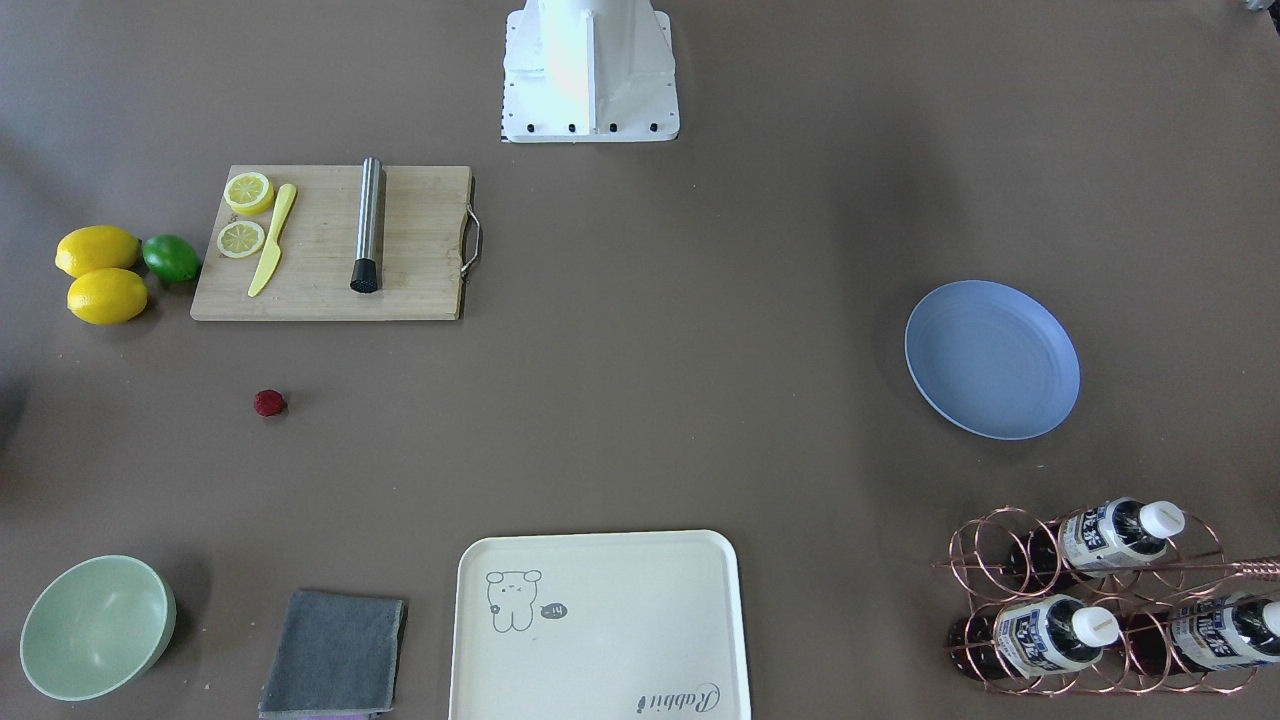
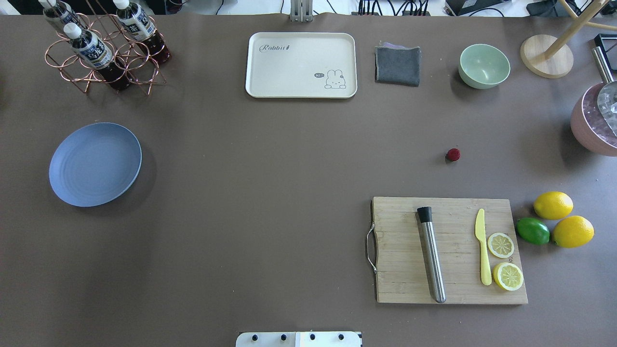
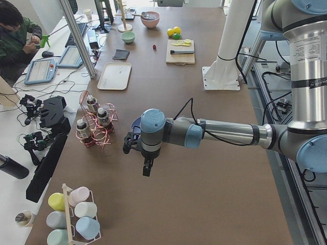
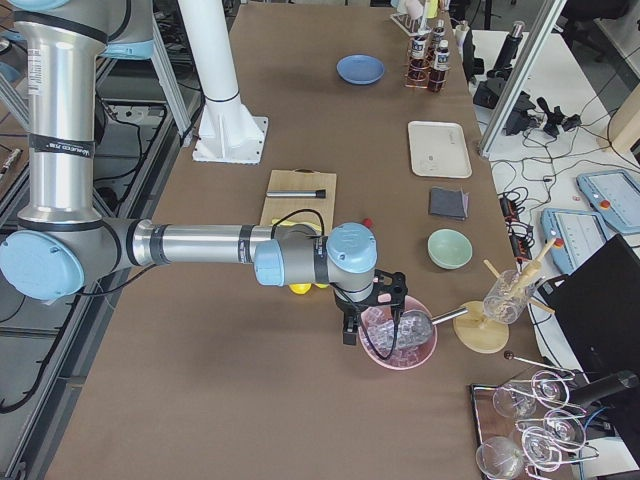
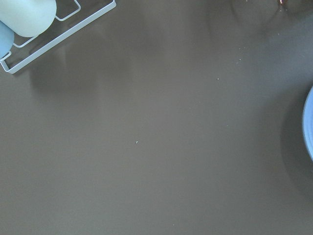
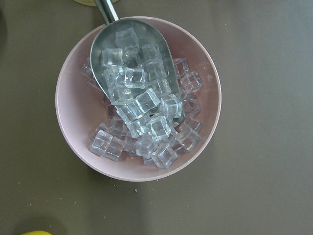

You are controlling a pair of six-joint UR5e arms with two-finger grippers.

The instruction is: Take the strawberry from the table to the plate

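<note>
Nothing has touched the strawberry (image 2: 452,154) yet. It sits alone on the bare table (image 2: 289,168), on the robot's right half, just beyond the far edge of the wooden cutting board (image 2: 400,231) and out in the open. The plate (image 2: 95,164) is way over on the robot's left half, well apart from the berry, with nothing on it.

The bit that matters for the pick: the right gripper (image 4: 372,322) hangs over a pink bowl (image 6: 68,98) of clear ice cubes (image 6: 142,107) with a metal scoop (image 6: 105,10) in it, out at the table's right end. From there the berry lies inward, toward the table's middle, past the 2 lemons (image 2: 553,205) and the lime (image 2: 532,231). The right arm is clearly the nearer one. The left gripper (image 3: 146,167) hovers by the plate end, and its wrist cam catches only a sliver of the blue rim.

Both grippers are open. Both show only in the side views, and the wrist cams don't show any fingers.

On shape, the berry is tiny, roundish, dark red and bumpy. I can't make out a long axis, so my guess is the approach angle hardly matters, but the jaws need to come down nicely centred on something that small. The table is matte brown-grey and flat. The plate is smooth, shallow and light blue with faint rings, so I reckon a round berry could roll a bit if it's dropped from high up.
</note>
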